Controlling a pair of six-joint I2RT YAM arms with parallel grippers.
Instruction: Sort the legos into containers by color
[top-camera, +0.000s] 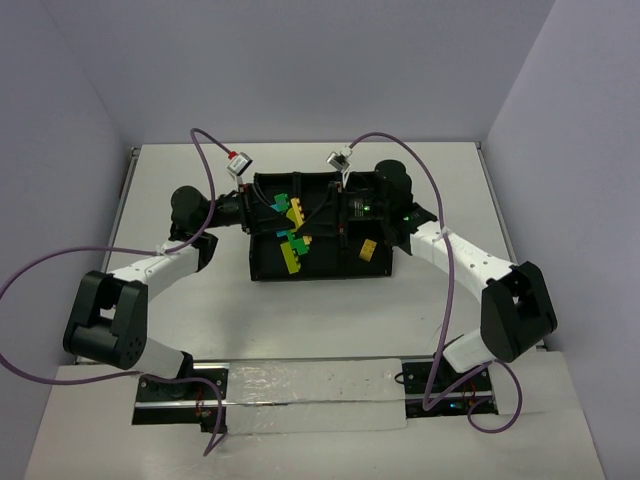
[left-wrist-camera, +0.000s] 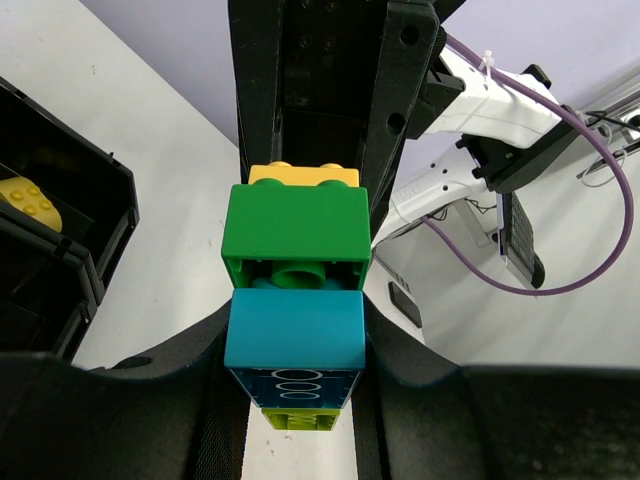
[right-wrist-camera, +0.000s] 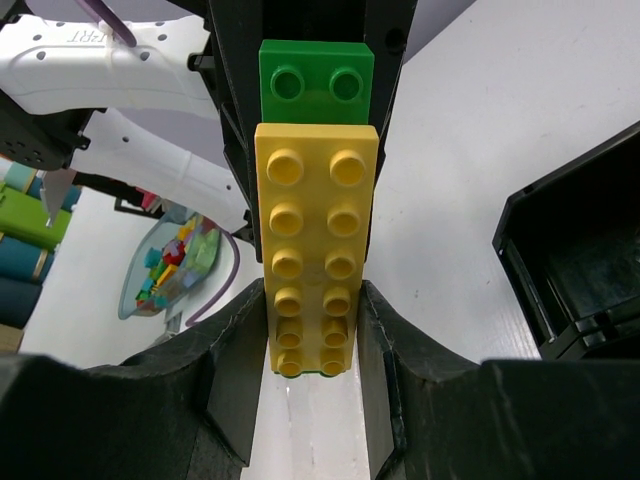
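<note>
Both grippers meet over the black divided tray (top-camera: 322, 276), end to end on one cluster of legos (top-camera: 294, 211). In the left wrist view my left gripper (left-wrist-camera: 297, 340) is shut on a teal brick (left-wrist-camera: 295, 330), with a green brick (left-wrist-camera: 296, 224) and a yellow one beyond it. In the right wrist view my right gripper (right-wrist-camera: 308, 330) is shut on a long yellow brick (right-wrist-camera: 312, 240) with a green brick (right-wrist-camera: 316, 82) at its far end. A single yellow brick (top-camera: 368, 250) lies in the tray.
The tray's wall shows at the left of the left wrist view (left-wrist-camera: 95, 225), with a yellow brick (left-wrist-camera: 28, 200) inside, and at the right of the right wrist view (right-wrist-camera: 570, 250). A clear bowl of mixed bricks (right-wrist-camera: 165, 265) shows in the background. Purple cables arch over the tray.
</note>
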